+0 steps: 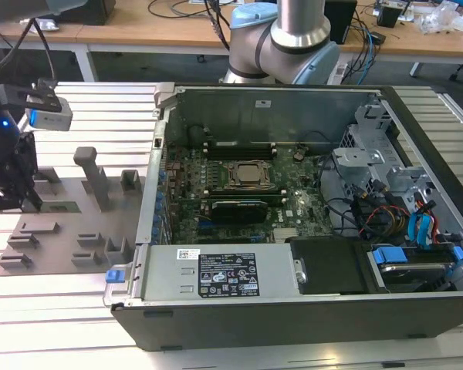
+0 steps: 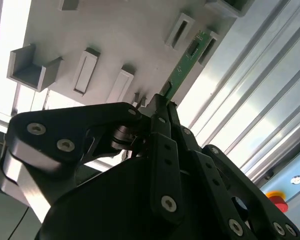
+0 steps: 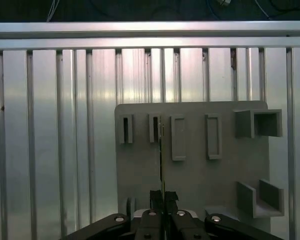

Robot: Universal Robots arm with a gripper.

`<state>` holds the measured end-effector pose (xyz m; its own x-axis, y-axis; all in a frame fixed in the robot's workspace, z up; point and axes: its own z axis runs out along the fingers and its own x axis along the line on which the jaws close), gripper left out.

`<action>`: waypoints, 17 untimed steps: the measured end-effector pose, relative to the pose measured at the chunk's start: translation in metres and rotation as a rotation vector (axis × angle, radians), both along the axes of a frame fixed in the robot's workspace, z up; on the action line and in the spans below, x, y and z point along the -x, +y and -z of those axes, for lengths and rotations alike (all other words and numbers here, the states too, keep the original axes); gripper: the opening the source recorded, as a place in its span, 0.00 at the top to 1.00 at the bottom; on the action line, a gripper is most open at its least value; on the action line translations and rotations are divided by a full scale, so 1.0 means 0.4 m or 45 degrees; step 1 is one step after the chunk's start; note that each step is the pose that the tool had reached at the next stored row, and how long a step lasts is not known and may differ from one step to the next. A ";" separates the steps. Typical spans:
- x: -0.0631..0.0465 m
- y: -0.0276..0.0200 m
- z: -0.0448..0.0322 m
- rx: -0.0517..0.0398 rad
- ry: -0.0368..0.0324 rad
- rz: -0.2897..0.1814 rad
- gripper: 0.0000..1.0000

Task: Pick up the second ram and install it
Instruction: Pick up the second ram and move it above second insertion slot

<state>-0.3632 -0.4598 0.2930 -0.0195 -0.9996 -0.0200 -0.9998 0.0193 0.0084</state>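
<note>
Tool (image 2: 161,107) grips second ram (image 2: 186,62) lengthwise, pointing toward slotted holder (image 2: 115,35).

the room light is even and comes from above, so the shadows are soft. in the exterior view the metal table (image 1: 62,324) shines pale and the inside of the computer case (image 1: 255,185) is dimmer. in the second wrist view part of the table burns to white, the gripper (image 2: 161,102) is dark, and the second ram (image 2: 187,62) is well lit. in the first wrist view stripes of glare run along the slats, while the grey plate (image 3: 190,175) looks matt.
</note>
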 end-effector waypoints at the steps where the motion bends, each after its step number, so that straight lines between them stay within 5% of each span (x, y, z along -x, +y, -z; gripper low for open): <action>1: 0.000 0.000 -0.007 0.000 0.0001 0.000 0.87; 17: 0.000 0.000 -0.129 0.000 0.0001 0.000 0.87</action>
